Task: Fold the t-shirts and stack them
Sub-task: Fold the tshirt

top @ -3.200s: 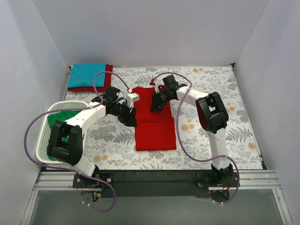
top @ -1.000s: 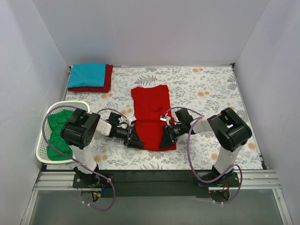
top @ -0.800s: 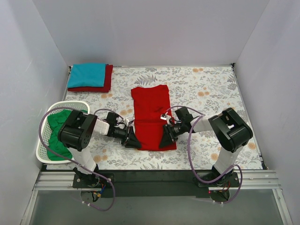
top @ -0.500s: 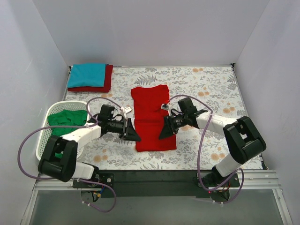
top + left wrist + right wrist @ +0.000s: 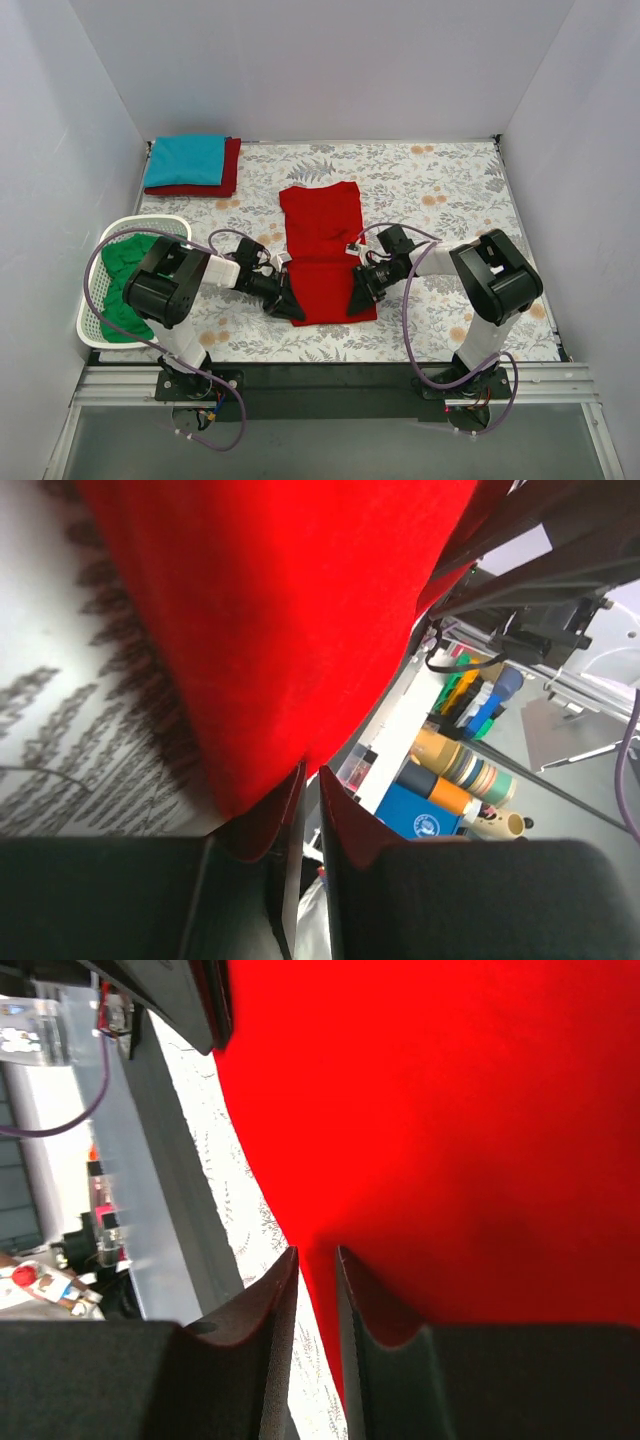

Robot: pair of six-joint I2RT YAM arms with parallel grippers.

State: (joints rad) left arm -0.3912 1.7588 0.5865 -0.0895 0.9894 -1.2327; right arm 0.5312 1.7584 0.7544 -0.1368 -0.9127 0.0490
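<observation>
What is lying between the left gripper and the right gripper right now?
The near end of the bright red t-shirt, flat on the table, fills the stretch between the left gripper and right gripper, shown in the top view.

The top external camera hangs high above and behind the near edge of the tabletop point(image 5: 450, 190). It is tilted down and forward, so it takes in the whole surface from afar, with the near edge lowest in its view. The left wrist camera sits just behind the left tool point(image 5: 311, 770), almost on the cloth, looking rightward and toward the near edge across the bright red t-shirt point(image 5: 280, 610). The right wrist camera sits just as close behind the right tool point(image 5: 316, 1250), looking leftward and toward the near edge. All 3 views share the shirt's near end and the tabletop beside it.
</observation>
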